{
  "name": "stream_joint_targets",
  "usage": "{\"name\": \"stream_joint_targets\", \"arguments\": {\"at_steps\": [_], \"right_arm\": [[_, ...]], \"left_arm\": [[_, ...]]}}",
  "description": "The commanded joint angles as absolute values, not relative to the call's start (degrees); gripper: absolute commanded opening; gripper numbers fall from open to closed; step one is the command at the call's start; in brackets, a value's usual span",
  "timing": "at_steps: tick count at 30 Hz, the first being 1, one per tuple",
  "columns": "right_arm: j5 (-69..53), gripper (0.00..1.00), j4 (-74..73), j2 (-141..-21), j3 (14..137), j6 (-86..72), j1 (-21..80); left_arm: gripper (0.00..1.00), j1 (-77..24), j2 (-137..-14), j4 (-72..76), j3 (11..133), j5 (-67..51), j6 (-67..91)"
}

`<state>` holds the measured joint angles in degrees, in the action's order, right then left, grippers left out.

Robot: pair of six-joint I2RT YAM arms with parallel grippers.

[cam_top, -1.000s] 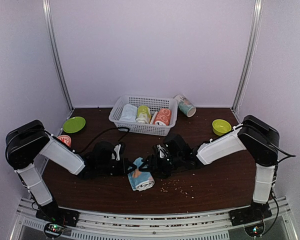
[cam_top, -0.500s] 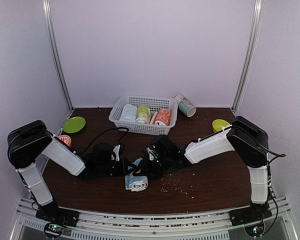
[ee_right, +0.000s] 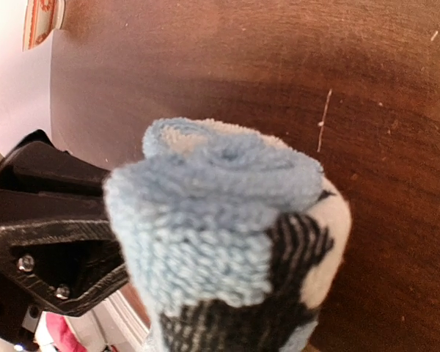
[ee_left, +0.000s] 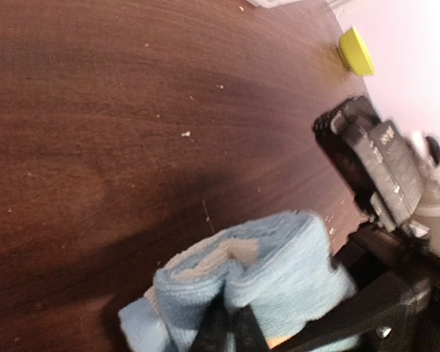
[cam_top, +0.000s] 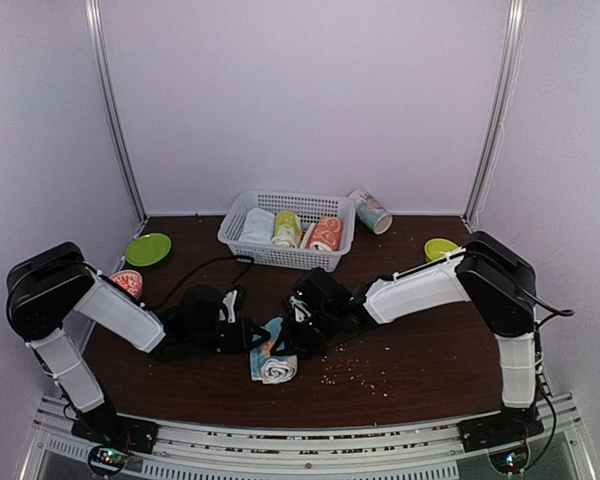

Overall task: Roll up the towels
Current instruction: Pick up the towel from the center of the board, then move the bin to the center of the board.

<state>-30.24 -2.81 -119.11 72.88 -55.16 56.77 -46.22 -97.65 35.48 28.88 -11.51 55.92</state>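
We see the blue towel (cam_top: 273, 356) rolled up on the tabletop (cam_top: 430, 350), near its front middle and well in front of the basket (cam_top: 242, 250). It lies between both arms. Our left end effector (ee_left: 227, 330) is pressed together, pinching a fold at one end. Our right end effector (cam_top: 285, 342) clasps the roll from the other side, one dark finger (ee_right: 301, 242) sunk into the cloth.
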Motion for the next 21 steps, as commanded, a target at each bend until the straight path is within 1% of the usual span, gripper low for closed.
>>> {"name": "stream_joint_targets", "arguments": {"at_steps": [1, 4, 6, 9, 14, 21], "right_arm": [[-22.8, 0.00, -16.6, -113.3, 74.1, -48.0, 56.2], [-20.4, 0.00, -21.4, -108.7, 74.1, -44.2, 54.9], [-18.9, 0.00, -24.6, -105.6, 74.6, -42.0, 53.8], [-16.9, 0.00, -29.9, -101.1, 76.4, -38.9, 51.7], [-14.4, 0.00, -37.6, -96.1, 83.0, -33.8, 47.0], [-16.5, 0.00, -38.6, -93.9, 93.4, -31.2, 37.8]], "left_arm": [[0.25, -45.8, -91.0, 18.7, 29.0, -9.1, 52.6], [0.46, -45.5, -85.3, 11.9, 31.8, -7.3, 50.0], [0.53, -45.2, -81.8, 7.4, 33.8, -5.6, 48.5], [0.58, -44.7, -77.6, 0.7, 37.0, -2.7, 46.5], [0.66, -42.8, -73.6, -6.1, 42.5, 2.1, 44.0], [0.75, -35.0, -76.6, -12.3, 53.4, 6.3, 42.2]]}}
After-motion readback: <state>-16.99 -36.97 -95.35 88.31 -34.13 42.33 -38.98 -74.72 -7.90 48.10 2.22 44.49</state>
